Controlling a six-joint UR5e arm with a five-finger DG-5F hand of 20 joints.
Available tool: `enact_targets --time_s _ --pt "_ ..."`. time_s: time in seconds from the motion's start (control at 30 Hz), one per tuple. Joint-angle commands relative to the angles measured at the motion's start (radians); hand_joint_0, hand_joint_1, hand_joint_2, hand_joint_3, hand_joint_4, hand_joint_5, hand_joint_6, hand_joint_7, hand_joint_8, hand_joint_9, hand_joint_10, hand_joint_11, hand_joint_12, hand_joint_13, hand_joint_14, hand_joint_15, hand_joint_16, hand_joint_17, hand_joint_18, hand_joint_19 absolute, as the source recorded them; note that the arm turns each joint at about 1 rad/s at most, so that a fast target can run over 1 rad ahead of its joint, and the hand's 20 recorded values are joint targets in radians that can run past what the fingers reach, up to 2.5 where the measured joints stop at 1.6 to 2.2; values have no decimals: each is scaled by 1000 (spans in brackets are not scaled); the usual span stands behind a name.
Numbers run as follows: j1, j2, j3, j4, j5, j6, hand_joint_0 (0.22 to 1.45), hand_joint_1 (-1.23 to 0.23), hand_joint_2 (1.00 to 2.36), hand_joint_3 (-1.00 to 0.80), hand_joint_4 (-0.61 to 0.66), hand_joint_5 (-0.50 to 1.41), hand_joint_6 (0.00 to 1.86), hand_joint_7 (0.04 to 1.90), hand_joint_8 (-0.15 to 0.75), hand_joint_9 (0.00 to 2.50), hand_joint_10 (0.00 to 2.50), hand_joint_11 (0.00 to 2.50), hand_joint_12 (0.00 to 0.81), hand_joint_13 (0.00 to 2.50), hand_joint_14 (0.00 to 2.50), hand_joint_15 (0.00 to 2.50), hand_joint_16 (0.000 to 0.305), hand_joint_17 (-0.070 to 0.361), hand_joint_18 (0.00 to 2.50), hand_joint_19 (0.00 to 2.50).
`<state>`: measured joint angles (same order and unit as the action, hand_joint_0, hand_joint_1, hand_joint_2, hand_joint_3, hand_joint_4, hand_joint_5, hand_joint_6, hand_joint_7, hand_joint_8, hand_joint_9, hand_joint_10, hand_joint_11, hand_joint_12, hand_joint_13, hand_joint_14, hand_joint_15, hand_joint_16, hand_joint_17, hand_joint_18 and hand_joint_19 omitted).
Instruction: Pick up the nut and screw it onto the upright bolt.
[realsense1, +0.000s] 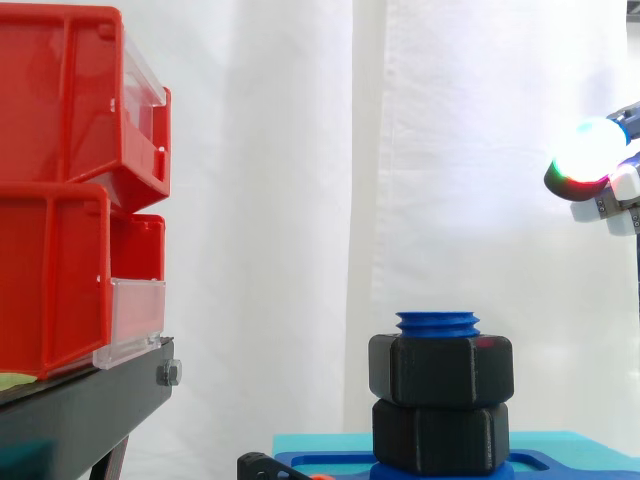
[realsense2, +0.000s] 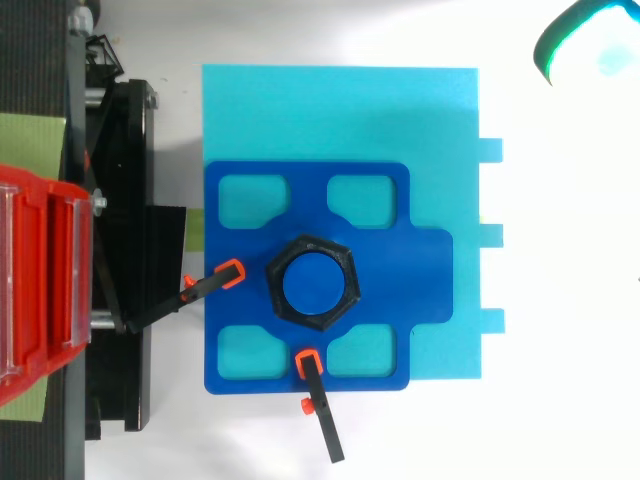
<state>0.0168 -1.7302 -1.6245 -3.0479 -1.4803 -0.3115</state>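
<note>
Standing upright at the middle of a dark blue plate (realsense2: 425, 280), a blue bolt (realsense1: 437, 323) carries two black six-sided nuts. The side view shows them stacked, the upper nut (realsense1: 440, 370) resting on the lower nut (realsense1: 440, 435), with a few ridged threads of the bolt above them. The top view shows one matte hexagon ringing the bolt's smooth round top, and the plate's four rounded cut-outs opening onto a cyan board (realsense2: 340, 110) beneath. Two black clamps with orange tips (realsense2: 322, 400) touch the plate's near edges. Red plastic bins (realsense1: 60, 170) with clear front panels sit stacked on a black stand (realsense1: 90, 400) to the left, before a white curtain (realsense1: 300, 200). The hand (realsense1: 590, 150) glows white, green and red at the right edge, high above and well apart from the nuts; whether it is open or closed cannot be told.
</note>
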Motion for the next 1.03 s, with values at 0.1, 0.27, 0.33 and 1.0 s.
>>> enact_targets --time_s 0.1,0.27,0.33,1.0 --pt "0 0 0 0 0 0 477 -446 1000 -500 141 -241 502 726 221 24 0 0 336 0 0 0 45 102 0 0" --pt "-1 0 0 0 0 0 476 -443 1000 -500 158 -244 502 753 225 1 0 0 335 0 0 0 45 102 0 0" --pt "0 0 0 0 0 0 477 -446 1000 -500 160 -242 502 746 222 11 0 0 335 0 0 0 45 102 0 0" --pt "0 0 0 0 0 0 483 -437 1000 -500 175 -248 502 761 220 0 0 0 336 0 0 0 45 101 0 0"
